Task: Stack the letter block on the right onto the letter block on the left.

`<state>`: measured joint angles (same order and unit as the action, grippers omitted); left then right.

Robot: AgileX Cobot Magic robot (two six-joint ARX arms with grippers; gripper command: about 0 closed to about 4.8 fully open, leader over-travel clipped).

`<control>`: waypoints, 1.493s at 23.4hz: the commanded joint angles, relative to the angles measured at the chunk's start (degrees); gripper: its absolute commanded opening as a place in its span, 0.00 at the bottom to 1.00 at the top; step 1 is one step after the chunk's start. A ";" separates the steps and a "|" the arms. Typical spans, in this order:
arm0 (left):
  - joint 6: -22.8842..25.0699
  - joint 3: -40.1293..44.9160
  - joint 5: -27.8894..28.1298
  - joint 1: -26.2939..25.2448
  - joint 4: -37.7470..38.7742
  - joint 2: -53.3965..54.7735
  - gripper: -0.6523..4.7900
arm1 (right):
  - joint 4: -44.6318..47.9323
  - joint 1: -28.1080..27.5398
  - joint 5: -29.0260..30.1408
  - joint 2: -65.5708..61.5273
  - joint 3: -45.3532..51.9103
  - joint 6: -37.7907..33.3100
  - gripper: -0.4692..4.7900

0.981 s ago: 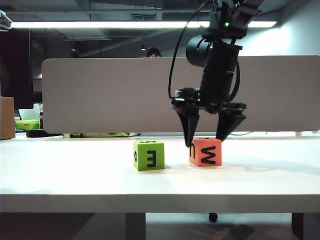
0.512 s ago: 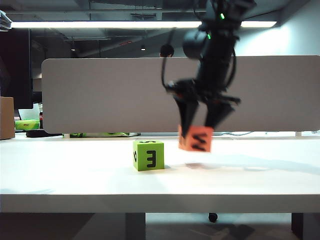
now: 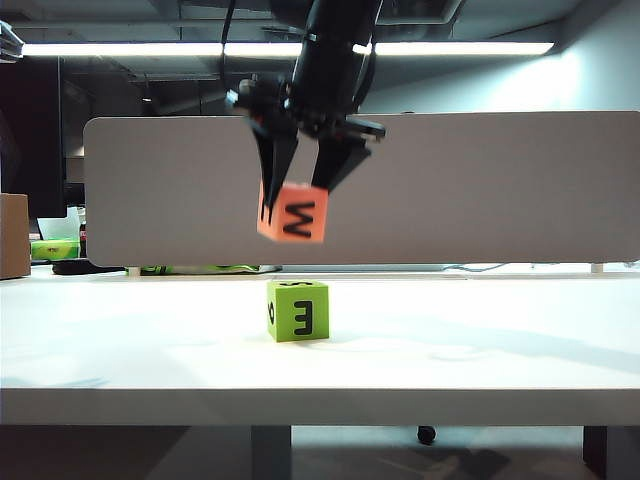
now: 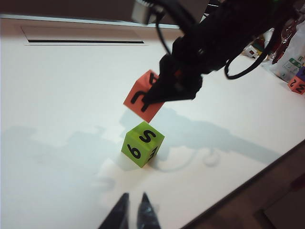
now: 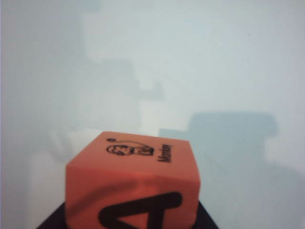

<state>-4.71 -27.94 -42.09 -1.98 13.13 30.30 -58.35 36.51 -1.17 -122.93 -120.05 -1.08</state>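
Note:
The orange letter block (image 3: 293,213) hangs in the air, held between the black fingers of my right gripper (image 3: 297,205), which is shut on it. It hangs above the green letter block (image 3: 298,310), slightly to its left, with a clear gap between them. The green block rests on the white table (image 3: 150,340). In the left wrist view the orange block (image 4: 140,98) hangs just beyond the green block (image 4: 142,143). In the right wrist view the orange block (image 5: 133,183) fills the near part. My left gripper (image 4: 133,214) hovers low over the table, its tips almost together, nothing between them.
A grey partition (image 3: 180,190) runs behind the table. At the far left stand a brown box (image 3: 13,235) and a green item (image 3: 55,249). In the left wrist view another orange block (image 4: 297,85) and bags lie at the table's far corner.
My right gripper shut on the orange block on the table, lifted it and carried it up and left to above the green block. The left gripper does not appear in the earlier frames.

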 commanded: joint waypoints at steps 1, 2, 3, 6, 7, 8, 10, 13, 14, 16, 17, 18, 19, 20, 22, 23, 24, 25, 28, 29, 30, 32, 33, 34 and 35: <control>0.17 -0.31 -0.20 -0.11 -0.31 -0.04 0.17 | -0.66 0.09 -0.35 -1.60 0.00 -0.35 0.56; 0.17 -0.31 -0.20 -0.11 -0.31 -0.04 0.17 | -1.09 0.09 -0.35 -2.23 -0.02 -0.44 0.59; 0.17 -0.31 -0.20 -0.11 -0.31 -0.04 0.17 | -1.46 0.09 -0.35 -2.71 -0.02 -0.44 0.62; 0.17 -0.31 -0.20 -0.11 -0.33 -0.04 0.17 | -2.95 0.09 -0.39 -3.39 0.02 -0.42 0.63; 0.17 -0.31 -0.17 -0.11 -0.28 -0.04 0.17 | -3.08 0.09 -0.31 -3.54 0.02 -0.44 0.64; 0.17 -0.31 -0.17 -0.11 -0.35 -0.04 0.17 | -3.10 0.13 -0.11 -3.58 0.02 -0.44 0.64; 0.17 -0.31 -0.17 -0.11 -0.28 -0.04 0.17 | -3.13 0.37 0.04 -3.58 -0.02 -0.46 0.70; 0.17 -0.31 -0.20 -0.11 -0.31 -0.04 0.17 | -4.52 0.81 0.00 -3.56 -0.09 -0.92 0.73; 0.17 -0.31 -0.20 -0.11 -0.28 -0.04 0.17 | -5.14 1.14 -0.09 -3.58 -0.11 -0.92 0.73; 0.17 -0.31 -0.17 -0.11 -0.31 -0.04 0.17 | -5.62 1.46 -0.20 -3.58 -0.11 -0.90 0.73; 0.17 -0.31 -0.17 -0.11 -0.31 -0.04 0.17 | -5.70 1.55 -0.15 -3.58 -0.11 -0.92 0.73; 0.17 -0.31 -0.17 -0.11 -0.31 -0.04 0.17 | -5.77 1.81 -0.20 -3.56 -0.11 -1.07 0.73; 0.20 -0.31 -0.17 -0.11 -0.31 -0.04 0.17 | -5.75 1.90 -0.20 -3.56 -0.15 -1.07 0.74; 0.20 -0.31 -0.20 -0.11 -0.31 -0.04 0.17 | -5.75 2.08 -0.24 -3.48 -0.24 -1.05 0.86; 0.20 -0.31 -0.20 -0.11 -0.31 -0.04 0.17 | -5.68 2.16 -0.46 -3.26 -0.33 -1.07 0.91; 0.20 -0.31 -0.17 -0.11 -0.31 -0.04 0.17 | -5.84 2.19 -0.55 -3.15 -0.68 -1.05 0.91; 0.20 -0.31 -0.17 -0.11 -0.31 -0.04 0.17 | -6.25 2.19 -0.92 -3.08 -1.44 -1.07 0.91; 0.20 -0.31 -0.17 -0.11 -0.33 -0.02 0.17 | -6.71 2.19 -1.55 -3.08 -2.32 -1.07 0.91; 0.20 -0.31 -0.17 -0.13 -0.33 -0.04 0.17 | -8.98 2.29 -4.11 -3.06 -6.58 -1.01 0.93; 0.20 -0.31 -0.17 -0.13 -0.33 -0.04 0.17 | -9.53 2.36 -5.01 -3.06 -7.80 -0.94 0.94; 0.20 -0.31 -0.17 -0.13 -0.33 -0.04 0.17 | -10.38 2.45 -5.55 -3.04 -9.07 -0.74 0.94; 0.22 -0.31 -0.15 -0.13 -0.33 -0.04 0.17 | -12.70 2.45 -6.32 -3.04 -12.09 -0.57 0.94; 0.22 -0.31 -0.15 -0.13 -0.33 -0.04 0.17 | -13.88 2.49 -6.80 -2.95 -13.29 -0.50 0.93; 0.26 -0.31 -0.15 -0.13 -0.35 -0.04 0.17 | -15.39 2.56 -6.93 -2.78 -14.62 -0.17 0.87; 0.24 -0.31 -0.15 -0.11 -0.39 -0.04 0.17 | -15.93 2.62 -7.43 -2.38 -15.30 0.35 0.76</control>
<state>-4.69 -27.94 -42.04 -2.00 13.13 30.30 -72.38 38.87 -7.60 -126.34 -134.39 -1.78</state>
